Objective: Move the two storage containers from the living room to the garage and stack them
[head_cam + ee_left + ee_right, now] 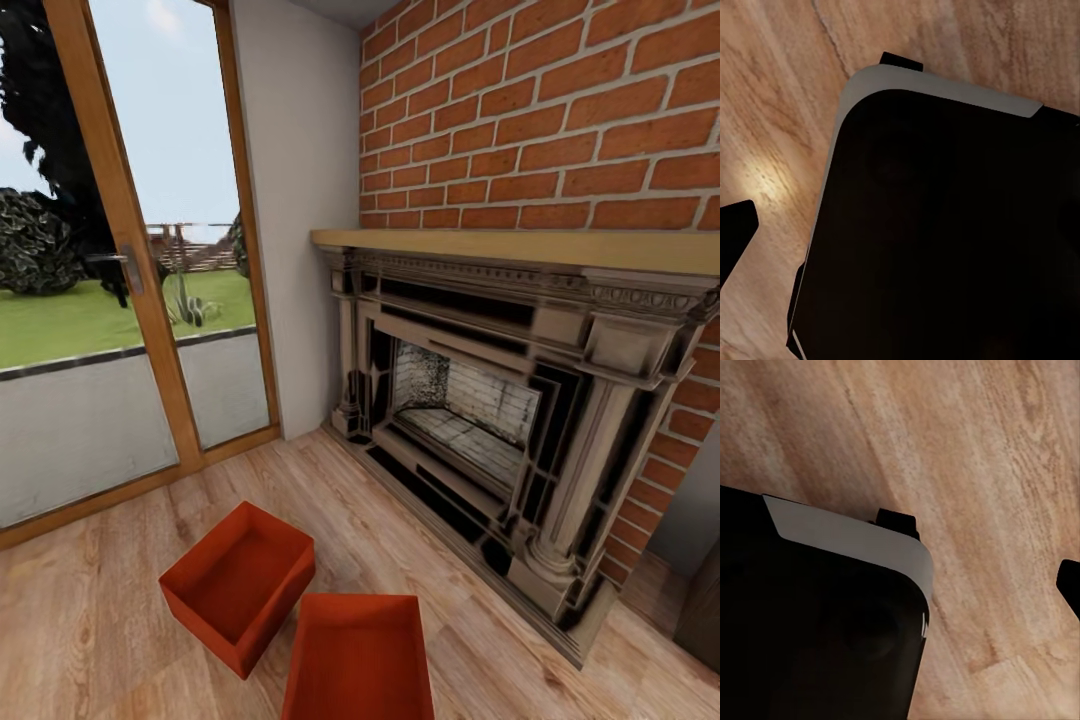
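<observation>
Red-orange plastic is seen low in the head view, where the two storage containers stand on the light wood plank floor (100,610) of the living room. The first container (238,583) is placed at about seven o'clock of the picture, turned with one corner toward the robot; the second container (362,658) is found at six o'clock, just beside it, and is partly cut by the edge of the picture. Both are upright and open at the top, and nothing is seen inside them. The dark fireplace (480,420) under the red brick wall (560,110) is located at three o'clock, and the wood-framed glass door (120,260) at ten o'clock.

In both wrist views the wood planks are shown beneath a large dark body with a grey edge, probably the robot's own base (945,225). Of the fingers only small dark tips are visible at the picture borders, so it cannot be told whether they are wide or narrow; nothing is seen held. It is judged that the arms are hung down because no grasp is begun yet.
</observation>
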### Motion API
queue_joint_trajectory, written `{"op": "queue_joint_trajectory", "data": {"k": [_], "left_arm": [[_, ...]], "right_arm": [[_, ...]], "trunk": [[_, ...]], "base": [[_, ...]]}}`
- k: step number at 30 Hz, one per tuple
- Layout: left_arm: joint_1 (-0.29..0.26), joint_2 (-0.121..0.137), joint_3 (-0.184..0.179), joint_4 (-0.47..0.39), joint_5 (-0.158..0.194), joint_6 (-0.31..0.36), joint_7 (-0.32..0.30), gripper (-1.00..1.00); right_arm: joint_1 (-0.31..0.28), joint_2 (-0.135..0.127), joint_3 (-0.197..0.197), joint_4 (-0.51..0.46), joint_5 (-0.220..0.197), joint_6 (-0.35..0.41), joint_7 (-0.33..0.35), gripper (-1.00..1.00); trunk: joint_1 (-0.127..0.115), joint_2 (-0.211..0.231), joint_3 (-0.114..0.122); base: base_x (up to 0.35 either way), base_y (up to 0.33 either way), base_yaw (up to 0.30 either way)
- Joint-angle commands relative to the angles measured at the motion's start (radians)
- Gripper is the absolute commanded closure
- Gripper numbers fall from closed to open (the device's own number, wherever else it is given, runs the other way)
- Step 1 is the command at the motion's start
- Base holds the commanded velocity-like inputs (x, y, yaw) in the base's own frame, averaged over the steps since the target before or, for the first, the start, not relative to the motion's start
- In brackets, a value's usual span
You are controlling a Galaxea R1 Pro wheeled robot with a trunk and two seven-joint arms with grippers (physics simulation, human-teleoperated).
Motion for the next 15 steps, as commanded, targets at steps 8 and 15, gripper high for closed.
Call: {"op": "queue_joint_trajectory", "data": {"k": [8, 15], "left_arm": [[0.0, 0.0, 0.001, 0.0, 0.004, -0.002, 0.001, -1.0], [0.0, -0.001, 0.001, 0.0, 0.003, -0.002, 0.001, -1.0]], "right_arm": [[-0.001, 0.001, 0.009, 0.003, -0.009, -0.005, -0.002, -1.0], [-0.001, 0.002, 0.006, 0.003, -0.016, -0.004, -0.002, -1.0]], "trunk": [[0.0, 0.0, -0.001], [0.0, 0.0, -0.002]], "base": [[0.0, 0.0, 0.0], [0.0, 0.0, 0.0]]}}
